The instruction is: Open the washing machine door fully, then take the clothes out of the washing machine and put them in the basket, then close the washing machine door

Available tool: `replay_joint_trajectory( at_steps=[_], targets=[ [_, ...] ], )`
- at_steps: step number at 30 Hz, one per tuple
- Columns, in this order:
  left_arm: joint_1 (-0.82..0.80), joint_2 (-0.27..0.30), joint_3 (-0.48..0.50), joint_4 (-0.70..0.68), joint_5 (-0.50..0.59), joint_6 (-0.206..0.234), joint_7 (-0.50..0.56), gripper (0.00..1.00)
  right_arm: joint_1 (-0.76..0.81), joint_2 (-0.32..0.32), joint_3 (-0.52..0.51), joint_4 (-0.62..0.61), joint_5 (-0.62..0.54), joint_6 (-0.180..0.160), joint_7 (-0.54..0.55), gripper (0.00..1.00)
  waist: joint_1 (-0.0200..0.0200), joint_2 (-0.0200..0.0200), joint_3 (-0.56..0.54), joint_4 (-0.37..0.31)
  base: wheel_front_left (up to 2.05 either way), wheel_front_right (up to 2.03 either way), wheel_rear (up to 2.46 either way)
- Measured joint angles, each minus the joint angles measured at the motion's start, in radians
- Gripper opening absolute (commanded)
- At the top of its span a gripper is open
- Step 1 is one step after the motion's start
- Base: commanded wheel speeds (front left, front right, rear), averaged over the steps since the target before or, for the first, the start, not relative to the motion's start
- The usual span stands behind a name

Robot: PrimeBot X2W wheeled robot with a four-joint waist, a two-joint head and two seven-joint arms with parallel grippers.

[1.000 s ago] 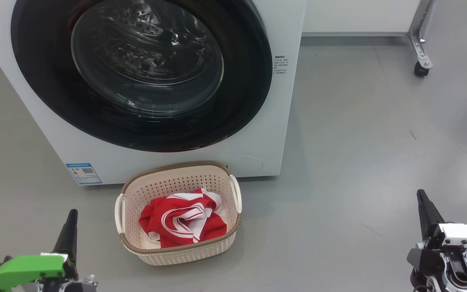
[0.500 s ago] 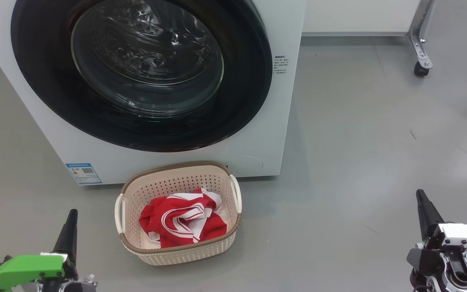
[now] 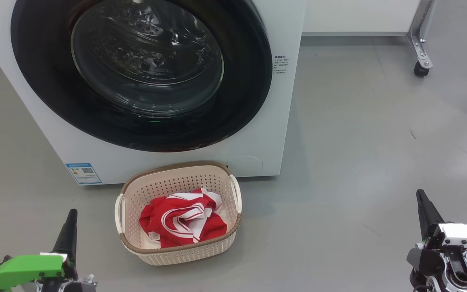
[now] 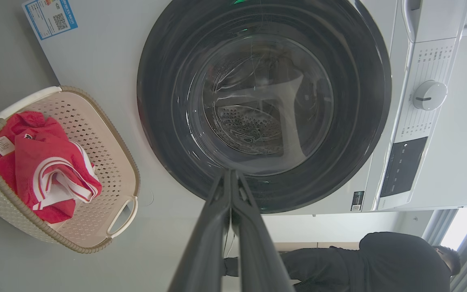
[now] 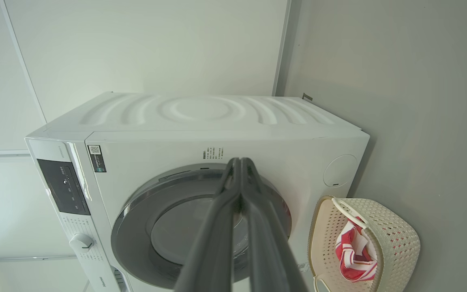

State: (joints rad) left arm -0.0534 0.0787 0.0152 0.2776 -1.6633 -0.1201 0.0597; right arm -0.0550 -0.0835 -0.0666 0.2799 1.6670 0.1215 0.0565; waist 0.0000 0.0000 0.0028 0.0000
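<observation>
One big white front-loading washing machine (image 3: pixel 266 138); its one round black-rimmed glass door (image 3: pixel 245 97) shut. One cream perforated plastic basket (image 3: pixel 176 166) on grey floor (image 3: pixel 359 142) just before it, holding red white-striped clothes (image 3: pixel 181 223). Left pincer (image 3: pixel 72 213), right pincer (image 3: pixel 420 193): both clenched, empty.

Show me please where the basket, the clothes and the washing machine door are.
basket (image 3: pixel 185 254), head view, on its perforated front wall.
clothes (image 3: pixel 183 221), head view, on the middle of the heap.
washing machine door (image 3: pixel 148 65), head view, on the clear glass bowl.
</observation>
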Motion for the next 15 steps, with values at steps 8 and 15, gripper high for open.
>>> replay_joint_trajectory(
  at_steps=[8,15],
  targets=[
    [0.0,0.0,0.001,0.0,0.0,0.0,0.001,0.0,0.0,0.002,-0.001,0.0,0.0,0.0,0.0,0.0,0.0,0.0,0.0,0.0,0.0,0.0,0.0],
    [0.0,-0.001,0.001,-0.001,0.0,0.0,0.001,0.0,0.0,0.002,-0.002,0.0,0.0,0.0,0.0,0.0,0.0,0.0,0.0,0.0,0.0,0.0,0.0]
  ],
)
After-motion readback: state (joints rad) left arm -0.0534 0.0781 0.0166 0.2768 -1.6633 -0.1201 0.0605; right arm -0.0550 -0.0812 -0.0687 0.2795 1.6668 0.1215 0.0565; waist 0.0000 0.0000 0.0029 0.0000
